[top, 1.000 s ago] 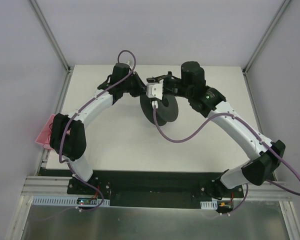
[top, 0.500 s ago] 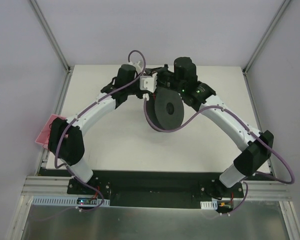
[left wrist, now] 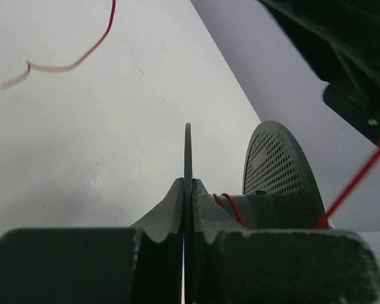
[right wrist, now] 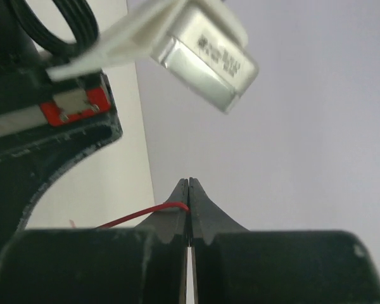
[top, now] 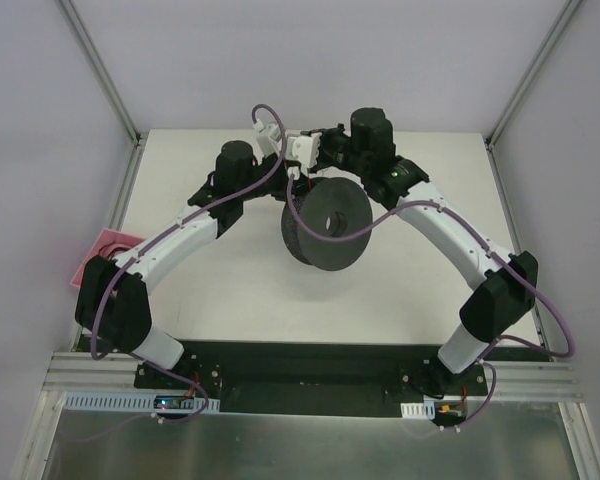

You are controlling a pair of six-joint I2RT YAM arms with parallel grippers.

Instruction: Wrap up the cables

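A black spool point(top: 327, 223) hangs tilted above the table between the arms. My left gripper point(top: 286, 186) is shut on the thin edge of one spool flange point(left wrist: 187, 152). The perforated far flange point(left wrist: 282, 171) and the hub point(left wrist: 250, 209), with a few turns of red wire point(left wrist: 227, 204), show beyond it. A loose red wire end point(left wrist: 69, 63) hangs above the table. My right gripper point(top: 298, 165), just behind the spool, is shut on the red wire point(right wrist: 139, 215) at its fingertips point(right wrist: 189, 190). A taut stretch of the wire point(left wrist: 354, 183) runs up to the right.
A pink bin stands at the table's left edge. The left wrist's white and silver camera point(right wrist: 209, 54) hangs close above my right fingers. Purple arm cables point(top: 350, 230) loop round the spool. Grey walls close the back and sides.
The left wrist has risen a little. The spool has swung from nearly edge-on to showing its round face, and sits a little higher. The right gripper has moved back a little beside the left wrist.
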